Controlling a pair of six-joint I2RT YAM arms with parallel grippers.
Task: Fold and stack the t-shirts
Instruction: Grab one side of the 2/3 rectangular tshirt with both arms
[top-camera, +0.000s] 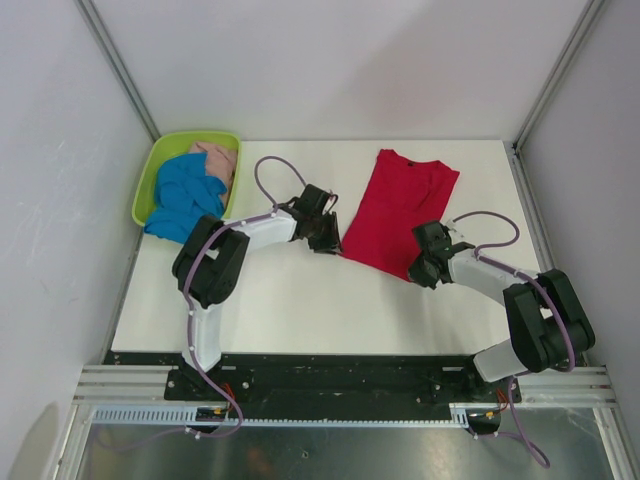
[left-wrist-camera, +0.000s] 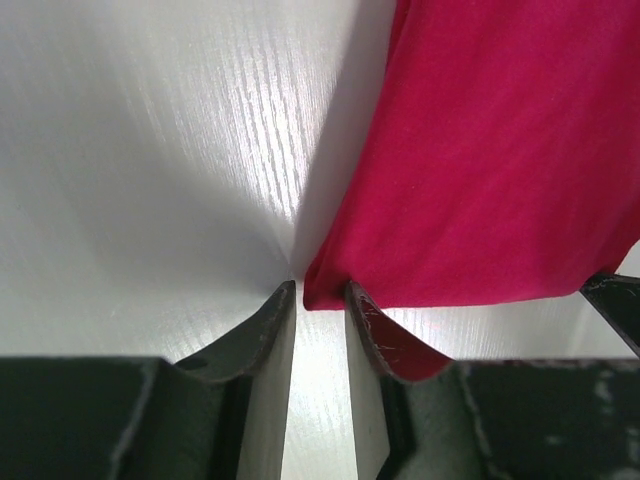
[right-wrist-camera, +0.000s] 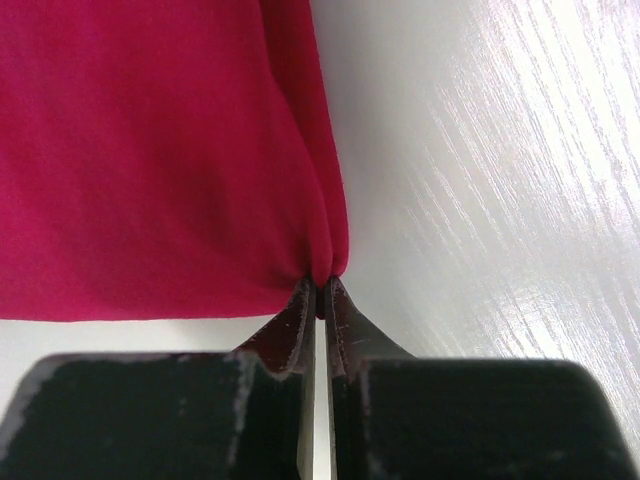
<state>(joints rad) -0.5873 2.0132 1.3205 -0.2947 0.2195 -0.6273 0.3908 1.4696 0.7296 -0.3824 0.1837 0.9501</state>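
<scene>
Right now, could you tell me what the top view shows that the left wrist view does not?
Top only: the basket holding the blue shirt and pink shirt, and the red shirt in full outline. Left wrist only: the left gripper narrowly open, with the shirt's corner between its tips and not pinched. Both: the red shirt lying on the white table.

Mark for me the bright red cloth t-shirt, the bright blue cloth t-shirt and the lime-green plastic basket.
bright red cloth t-shirt (top-camera: 400, 212): top view, middle of its body.
bright blue cloth t-shirt (top-camera: 185, 200): top view, its bunched middle.
lime-green plastic basket (top-camera: 150, 180): top view, left rim.
</scene>
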